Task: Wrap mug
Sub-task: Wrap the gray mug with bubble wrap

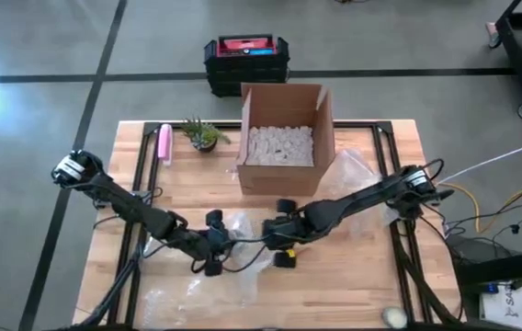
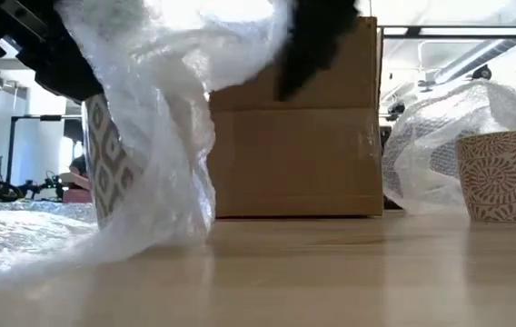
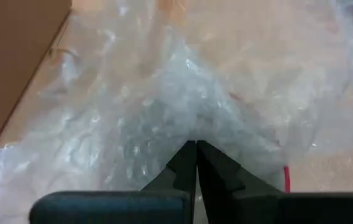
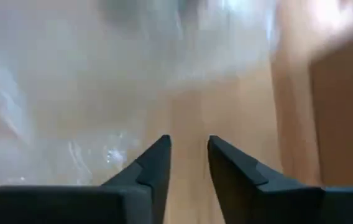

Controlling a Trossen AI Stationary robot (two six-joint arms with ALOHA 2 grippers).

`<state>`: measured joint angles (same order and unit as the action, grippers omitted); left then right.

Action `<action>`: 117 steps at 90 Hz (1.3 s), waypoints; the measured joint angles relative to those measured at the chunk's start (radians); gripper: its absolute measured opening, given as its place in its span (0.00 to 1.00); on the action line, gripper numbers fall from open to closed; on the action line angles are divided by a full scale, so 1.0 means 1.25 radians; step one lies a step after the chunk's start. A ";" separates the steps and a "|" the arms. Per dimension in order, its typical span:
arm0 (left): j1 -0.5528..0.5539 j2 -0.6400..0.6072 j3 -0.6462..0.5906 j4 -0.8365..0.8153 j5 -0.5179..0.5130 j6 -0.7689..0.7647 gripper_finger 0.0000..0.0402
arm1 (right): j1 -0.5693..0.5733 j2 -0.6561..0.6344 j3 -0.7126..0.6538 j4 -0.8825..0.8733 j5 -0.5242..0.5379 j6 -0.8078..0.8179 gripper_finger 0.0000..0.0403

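Observation:
A patterned mug (image 2: 102, 177) shows at the left of the low view, shrouded in a sheet of clear bubble wrap (image 2: 163, 136). The same sheet (image 1: 245, 241) lies between my two grippers near the table's middle. My left gripper (image 1: 215, 245) is shut on the wrap (image 3: 183, 106). My right gripper (image 1: 284, 237) stands open just right of the sheet, with bare table wood between its fingers (image 4: 189, 146). A second patterned mug (image 2: 499, 177) stands upright on its base at the right, in front of another heap of wrap (image 2: 440, 136). My left gripper pinches a bunched-up part of the bubble wrap (image 3: 192, 132) between its two shut fingers, coming from the table's left. The wrap rises to a peak at the fingertips and spreads away slack beyond them. How many layers it has cannot be told.
An open cardboard box (image 1: 284, 138) of white packing peanuts stands just beyond the grippers. More bubble wrap lies at the box's right (image 1: 353, 170) and near the front left (image 1: 178, 294). A small potted plant (image 1: 204, 136) and a pink object (image 1: 164, 144) sit far left.

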<state>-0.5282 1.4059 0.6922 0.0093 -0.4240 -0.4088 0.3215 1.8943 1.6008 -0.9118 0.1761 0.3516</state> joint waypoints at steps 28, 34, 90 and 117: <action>0.000 0.000 0.000 0.007 0.000 0.000 0.00 | 0.044 0.052 -0.028 0.423 0.010 -0.125 0.27; 0.000 0.000 0.000 0.007 0.000 0.000 0.00 | 0.035 0.053 -0.028 0.511 0.028 -0.161 0.24; -0.001 -0.131 0.062 -0.201 0.054 -0.015 0.00 | -0.039 0.146 -0.027 0.550 -0.016 -0.133 0.03; 0.008 -0.139 0.028 -0.048 0.033 0.057 0.00 | -0.043 0.147 -0.028 0.552 -0.015 -0.135 0.03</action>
<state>-0.5182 1.2318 0.7266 -0.0507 -0.3825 -0.3380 0.2680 2.0777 1.5658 -0.2222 0.1570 0.1829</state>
